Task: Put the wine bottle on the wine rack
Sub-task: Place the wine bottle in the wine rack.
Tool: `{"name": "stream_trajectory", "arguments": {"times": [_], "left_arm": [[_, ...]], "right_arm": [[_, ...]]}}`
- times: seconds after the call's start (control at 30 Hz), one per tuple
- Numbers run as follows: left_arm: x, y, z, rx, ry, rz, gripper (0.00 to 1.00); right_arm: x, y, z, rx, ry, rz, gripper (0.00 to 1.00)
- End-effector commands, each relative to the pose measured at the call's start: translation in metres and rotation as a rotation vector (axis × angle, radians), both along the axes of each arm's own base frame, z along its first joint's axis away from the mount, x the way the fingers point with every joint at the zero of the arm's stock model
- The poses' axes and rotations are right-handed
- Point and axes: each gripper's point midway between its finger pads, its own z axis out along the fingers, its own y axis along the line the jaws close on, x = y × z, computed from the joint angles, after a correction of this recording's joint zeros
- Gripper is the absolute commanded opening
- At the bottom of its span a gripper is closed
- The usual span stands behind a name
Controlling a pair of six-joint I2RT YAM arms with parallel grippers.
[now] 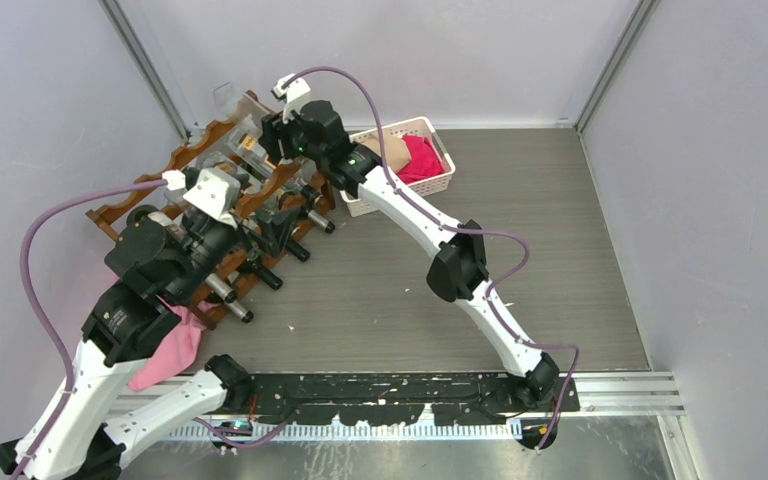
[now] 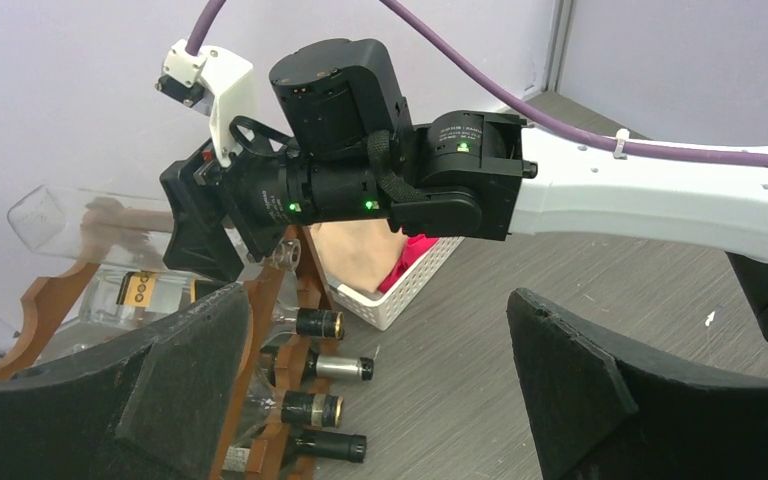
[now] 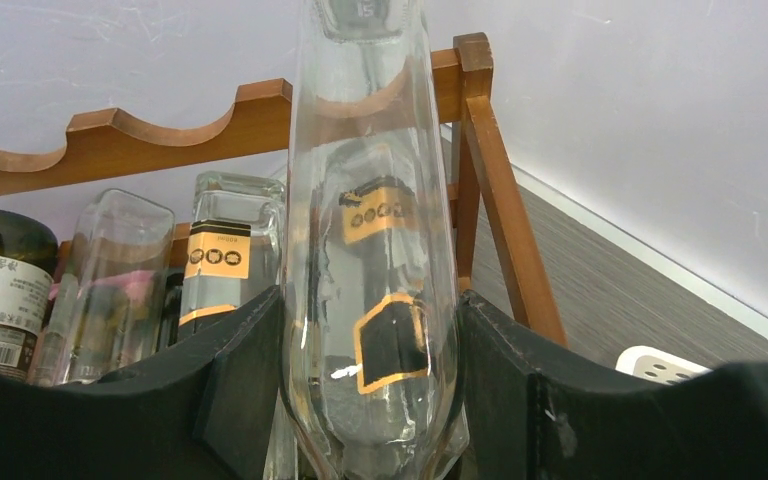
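The wine bottle (image 3: pixel 370 200) is clear glass with a black and orange label, and my right gripper (image 3: pixel 370 340) is shut on its upper body. In the top view the right gripper (image 1: pixel 265 140) holds the bottle (image 1: pixel 240 130) at the top tier of the reddish-brown wine rack (image 1: pixel 200 140). The left wrist view shows the bottle (image 2: pixel 60 225) lying nearly level above a scalloped rail (image 2: pixel 50 300); whether it rests on the rail I cannot tell. My left gripper (image 1: pixel 278 232) hangs open by the rack's near side, with nothing between its fingers (image 2: pixel 560 370).
Several bottles fill the lower tiers, their necks (image 2: pixel 320 323) pointing out toward the floor. A white basket (image 1: pixel 430 180) with a red cloth (image 1: pixel 420 155) stands right of the rack. A pink cloth (image 1: pixel 175 350) lies under the left arm. Walls close in behind and left.
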Motion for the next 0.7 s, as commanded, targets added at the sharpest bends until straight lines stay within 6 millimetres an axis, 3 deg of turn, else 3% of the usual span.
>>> {"name": "stream_trajectory", "arguments": {"times": [0.0, 0.4, 0.67], "left_arm": [[-0.001, 0.005, 0.019, -0.041, -0.065, 0.013, 1.0], [0.002, 0.007, 0.017, -0.033, -0.067, 0.027, 1.0], [0.007, 0.01, 0.011, -0.014, -0.064, 0.055, 1.0]], "right_arm": [[-0.001, -0.008, 0.07, 0.102, -0.151, -0.04, 0.32], [-0.004, -0.008, 0.062, 0.07, -0.145, -0.038, 0.66], [-0.012, -0.011, 0.079, 0.096, -0.148, -0.03, 0.88]]}}
